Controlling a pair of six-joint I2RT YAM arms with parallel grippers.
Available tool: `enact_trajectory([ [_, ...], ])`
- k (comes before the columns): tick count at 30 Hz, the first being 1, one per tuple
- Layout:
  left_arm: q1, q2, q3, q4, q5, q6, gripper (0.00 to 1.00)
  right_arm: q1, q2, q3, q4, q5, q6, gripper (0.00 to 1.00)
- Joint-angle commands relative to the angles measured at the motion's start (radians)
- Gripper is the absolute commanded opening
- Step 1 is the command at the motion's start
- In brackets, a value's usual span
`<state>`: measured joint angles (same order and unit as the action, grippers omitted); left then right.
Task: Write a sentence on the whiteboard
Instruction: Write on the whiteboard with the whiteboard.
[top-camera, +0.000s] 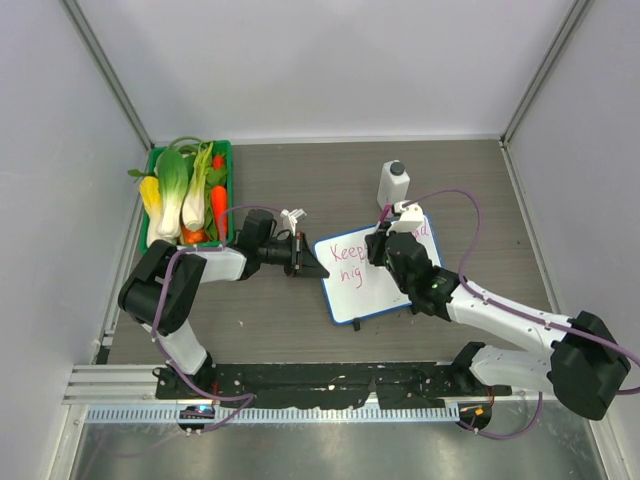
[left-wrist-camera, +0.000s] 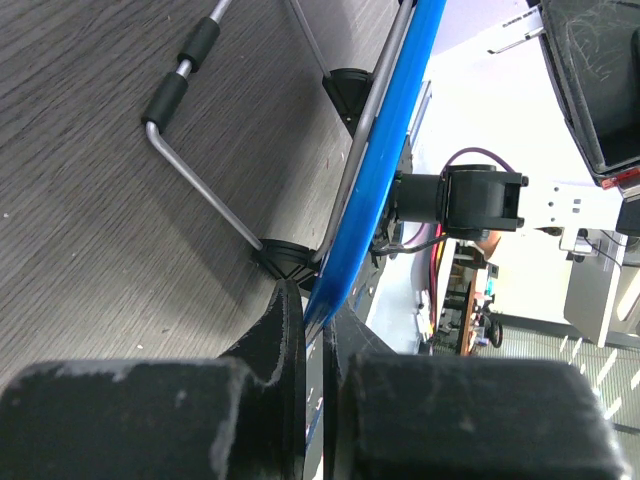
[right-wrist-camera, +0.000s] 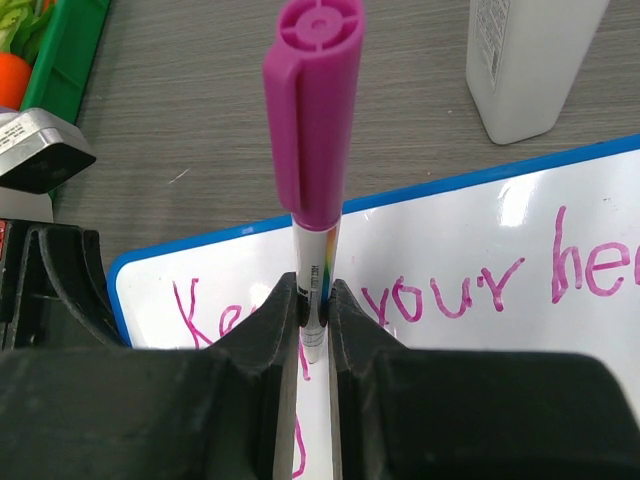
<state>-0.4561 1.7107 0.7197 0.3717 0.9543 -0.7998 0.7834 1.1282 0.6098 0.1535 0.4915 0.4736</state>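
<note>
A: Left gripper (left-wrist-camera: 318, 312) state?
B: Clamped on the whiteboard (top-camera: 372, 292) at its blue left rim, mid-table.
A: Right gripper (right-wrist-camera: 313, 305)?
B: Closed on pink-capped marker (right-wrist-camera: 314, 120), over the sentence (right-wrist-camera: 450, 295) "Keep your hea…", 2 lines. White bottle (top-camera: 393, 183) just behind.

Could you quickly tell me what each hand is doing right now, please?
Left hand: closed on the whiteboard edge.
Right hand: closed, holding the pink-capped marker.
</note>
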Motion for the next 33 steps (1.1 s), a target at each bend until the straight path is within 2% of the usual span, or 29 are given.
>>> enact_trajectory([
  [1,-0.010,0.040,-0.005,-0.114,-0.031,-0.013,0.00,-0.004,-0.028,-0.021,-0.006,0.002,0.000,0.02],
  [19,-0.010,0.043,-0.011,-0.122,-0.040,-0.012,0.00,-0.003,-0.100,-0.128,-0.025,-0.056,0.034,0.01],
  [33,-0.015,0.052,-0.006,-0.116,-0.040,-0.013,0.00,-0.003,-0.082,-0.074,0.007,-0.005,0.002,0.01],
])
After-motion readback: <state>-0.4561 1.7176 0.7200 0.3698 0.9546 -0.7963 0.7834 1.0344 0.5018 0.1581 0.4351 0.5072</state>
